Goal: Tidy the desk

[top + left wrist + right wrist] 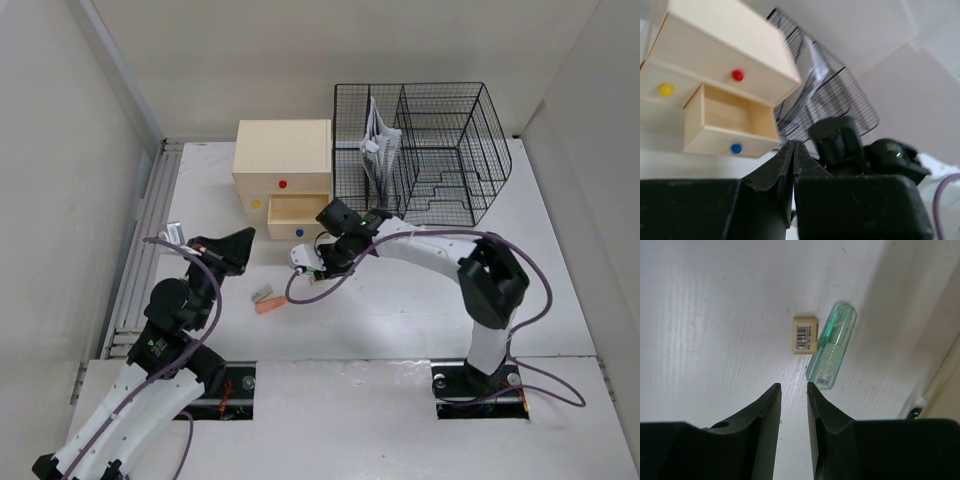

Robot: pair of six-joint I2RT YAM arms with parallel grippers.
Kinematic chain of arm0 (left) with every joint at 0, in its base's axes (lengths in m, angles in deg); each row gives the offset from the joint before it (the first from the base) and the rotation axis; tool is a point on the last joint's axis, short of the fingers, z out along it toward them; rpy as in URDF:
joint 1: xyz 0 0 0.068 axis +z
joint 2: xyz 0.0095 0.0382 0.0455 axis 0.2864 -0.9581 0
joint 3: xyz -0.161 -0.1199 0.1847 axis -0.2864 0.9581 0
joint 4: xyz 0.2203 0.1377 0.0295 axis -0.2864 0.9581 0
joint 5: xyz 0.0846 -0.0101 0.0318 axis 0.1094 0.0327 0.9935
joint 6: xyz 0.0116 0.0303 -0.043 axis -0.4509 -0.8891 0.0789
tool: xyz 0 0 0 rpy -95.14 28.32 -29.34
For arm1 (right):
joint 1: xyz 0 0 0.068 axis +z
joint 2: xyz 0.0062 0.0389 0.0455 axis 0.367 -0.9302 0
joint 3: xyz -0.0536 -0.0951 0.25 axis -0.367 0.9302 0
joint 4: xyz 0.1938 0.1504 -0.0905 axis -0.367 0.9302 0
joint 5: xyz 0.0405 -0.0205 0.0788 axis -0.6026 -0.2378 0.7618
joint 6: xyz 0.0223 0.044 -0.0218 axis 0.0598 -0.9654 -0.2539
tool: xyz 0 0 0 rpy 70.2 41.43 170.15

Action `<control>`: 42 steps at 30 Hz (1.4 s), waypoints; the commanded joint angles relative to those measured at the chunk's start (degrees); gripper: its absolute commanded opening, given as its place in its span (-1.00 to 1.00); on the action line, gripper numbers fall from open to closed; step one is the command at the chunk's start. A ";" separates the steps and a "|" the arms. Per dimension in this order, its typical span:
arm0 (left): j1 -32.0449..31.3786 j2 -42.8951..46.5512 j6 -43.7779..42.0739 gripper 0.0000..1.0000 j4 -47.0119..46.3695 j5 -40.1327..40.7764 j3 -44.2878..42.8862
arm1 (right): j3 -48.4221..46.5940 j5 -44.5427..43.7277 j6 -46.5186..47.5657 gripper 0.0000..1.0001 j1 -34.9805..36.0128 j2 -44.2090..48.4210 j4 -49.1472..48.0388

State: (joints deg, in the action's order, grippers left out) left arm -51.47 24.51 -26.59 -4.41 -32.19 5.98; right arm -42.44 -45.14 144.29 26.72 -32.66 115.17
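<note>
**Both tools over the white table (420, 300), only the right one low: left tool (245, 238) clenched, right tool (320, 260) slightly parted and empty.**

Top view: the table fills the middle of the frame, with its rail (140, 260) down the left side. It lies under both tools, the left tool left of centre and the right tool at centre, just below the box (283, 165) and its open drawer (297, 215). An orange item (268, 306) lies on the table between the tools, and the organizer (430, 140) stands upper right.
Left wrist view: the fingers meet at bottom centre with nothing seen between them, and the box is upper left.
Right wrist view: bare table fills the frame beyond the parted fingers. An eraser (805, 335) and a green tube (831, 347) lie on it just beside each other, near the fingertips.
</note>
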 commanded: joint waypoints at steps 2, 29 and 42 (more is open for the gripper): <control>-0.33 3.89 0.24 -0.89 4.82 0.85 6.66 | -5.35 -6.57 -6.77 -0.31 1.23 -4.60 -1.16; -0.33 16.11 3.93 0.34 14.57 12.70 13.97 | -10.88 -9.83 -10.55 -0.91 1.85 -15.08 -0.47; -0.33 13.40 6.75 0.20 16.07 14.92 13.45 | -28.36 -1.48 -12.82 -0.93 1.85 -3.46 3.95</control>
State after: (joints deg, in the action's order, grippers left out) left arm -51.54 38.73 -20.58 12.28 -18.55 19.97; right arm -64.69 -50.21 133.21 28.05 -40.94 119.67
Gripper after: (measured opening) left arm 0.602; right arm 0.335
